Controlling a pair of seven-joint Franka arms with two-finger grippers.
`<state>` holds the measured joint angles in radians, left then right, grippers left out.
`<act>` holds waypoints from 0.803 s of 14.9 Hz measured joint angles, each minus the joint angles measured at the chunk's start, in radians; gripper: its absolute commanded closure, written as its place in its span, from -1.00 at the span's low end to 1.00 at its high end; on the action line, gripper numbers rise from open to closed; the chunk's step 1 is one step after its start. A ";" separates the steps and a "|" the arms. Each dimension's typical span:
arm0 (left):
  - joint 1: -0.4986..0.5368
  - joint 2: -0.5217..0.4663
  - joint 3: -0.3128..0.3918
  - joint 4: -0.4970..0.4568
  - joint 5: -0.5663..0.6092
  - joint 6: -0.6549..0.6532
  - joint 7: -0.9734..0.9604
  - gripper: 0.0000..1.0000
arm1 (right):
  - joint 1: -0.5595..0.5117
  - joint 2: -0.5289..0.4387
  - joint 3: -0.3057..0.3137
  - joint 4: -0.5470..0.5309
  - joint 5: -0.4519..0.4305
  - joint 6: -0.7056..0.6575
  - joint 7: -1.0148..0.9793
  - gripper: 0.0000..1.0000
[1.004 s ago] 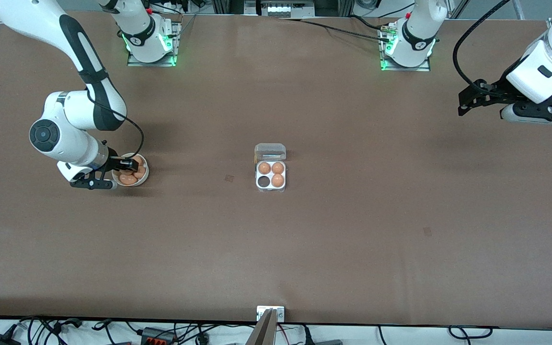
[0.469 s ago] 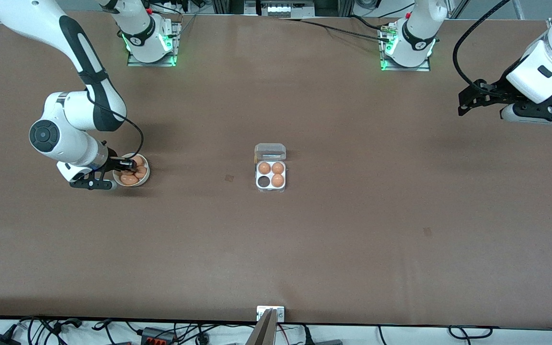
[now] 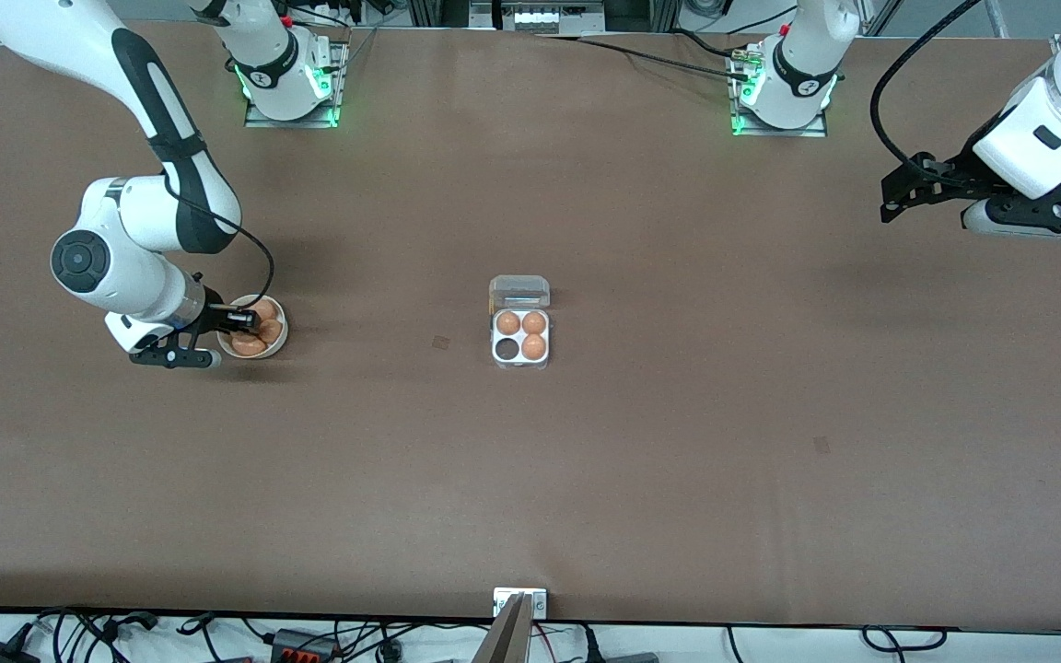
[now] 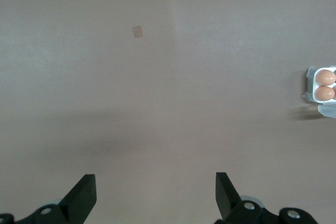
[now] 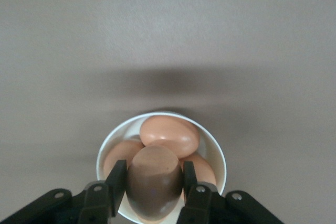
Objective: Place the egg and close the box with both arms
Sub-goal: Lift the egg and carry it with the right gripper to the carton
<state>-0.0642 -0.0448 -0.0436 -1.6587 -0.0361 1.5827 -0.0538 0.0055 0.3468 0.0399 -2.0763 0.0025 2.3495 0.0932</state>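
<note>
My right gripper (image 3: 249,321) is over the round white bowl (image 3: 278,342) toward the right arm's end of the table. In the right wrist view the gripper (image 5: 154,180) is shut on an orange-brown egg (image 5: 155,182), held just above the other eggs (image 5: 169,135) in the bowl (image 5: 214,150). The box (image 3: 521,333) sits mid-table with its clear lid (image 3: 519,292) open; its white tray holds three eggs and one empty cell (image 3: 505,349). My left gripper (image 3: 899,198) waits high over the left arm's end, open (image 4: 155,195); the box edge (image 4: 321,85) shows in its view.
The brown table (image 3: 678,414) is bare around the box. A small dark mark (image 3: 440,343) lies between bowl and box. Both arm bases (image 3: 289,83) stand along the table's edge farthest from the front camera.
The right arm has shifted slightly, with the gripper staying over the bowl on the egg. The left arm has not moved.
</note>
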 measured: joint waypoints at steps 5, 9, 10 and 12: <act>0.000 0.000 0.000 0.000 0.000 0.000 0.000 -1.00 | 0.115 0.000 0.007 0.180 -0.001 -0.181 0.110 0.35; 0.000 0.000 0.000 0.000 0.000 0.000 0.000 -1.00 | 0.241 0.008 0.010 0.281 -0.030 -0.273 0.141 0.36; 0.000 0.000 0.000 0.000 0.000 0.000 0.000 -1.00 | 0.271 0.017 0.011 0.306 -0.040 -0.294 0.141 0.37; 0.000 0.000 0.000 0.000 0.000 0.000 0.000 -1.00 | 0.330 0.053 0.011 0.381 -0.051 -0.345 0.143 0.42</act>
<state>-0.0643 -0.0448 -0.0437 -1.6586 -0.0361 1.5827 -0.0538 0.3354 0.4002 0.0514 -1.6955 -0.0487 2.0041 0.2366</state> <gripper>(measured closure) 0.000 0.524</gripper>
